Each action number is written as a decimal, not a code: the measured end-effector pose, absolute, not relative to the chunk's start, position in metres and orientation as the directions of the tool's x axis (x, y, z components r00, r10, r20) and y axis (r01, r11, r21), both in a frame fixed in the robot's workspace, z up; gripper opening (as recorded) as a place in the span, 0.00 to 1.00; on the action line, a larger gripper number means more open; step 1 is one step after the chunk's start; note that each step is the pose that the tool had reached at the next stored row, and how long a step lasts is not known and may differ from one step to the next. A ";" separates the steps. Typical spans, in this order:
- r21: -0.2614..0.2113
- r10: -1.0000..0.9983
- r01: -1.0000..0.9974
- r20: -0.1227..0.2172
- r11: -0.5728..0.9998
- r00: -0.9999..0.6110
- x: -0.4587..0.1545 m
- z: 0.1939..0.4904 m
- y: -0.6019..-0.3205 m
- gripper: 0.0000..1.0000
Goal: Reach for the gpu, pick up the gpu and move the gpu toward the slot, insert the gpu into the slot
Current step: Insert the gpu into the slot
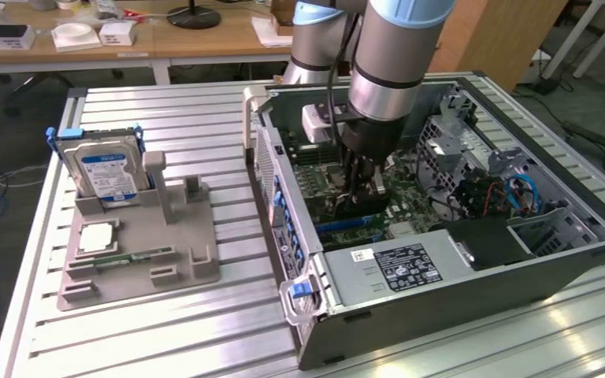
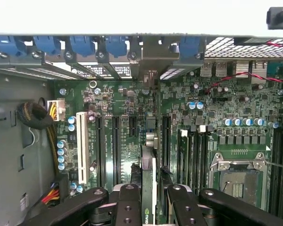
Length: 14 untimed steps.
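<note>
Pincer [image 2: 148,194] sits inside the open case [image 1: 439,272] on the table [image 1: 176,331], pinching the gpu [image 2: 149,162] by both faces; gpu stands edge-on, upright, mid-motherboard [image 2: 226,108], between long black connectors [image 2: 115,150]; can't tell whether it sits in the slot.
</note>
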<state>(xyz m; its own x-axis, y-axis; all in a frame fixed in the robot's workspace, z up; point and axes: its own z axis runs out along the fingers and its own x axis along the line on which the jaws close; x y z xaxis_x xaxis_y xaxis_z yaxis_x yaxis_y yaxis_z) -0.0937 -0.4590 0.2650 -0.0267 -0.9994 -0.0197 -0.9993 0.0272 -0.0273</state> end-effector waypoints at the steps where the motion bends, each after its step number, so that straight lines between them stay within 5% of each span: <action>1: -0.027 -0.999 -0.999 -0.020 0.027 -0.027 -0.094 0.263 -0.459 0.26; 14: -0.027 -0.999 -0.999 -0.020 0.027 -0.027 -0.095 0.254 -0.459 0.26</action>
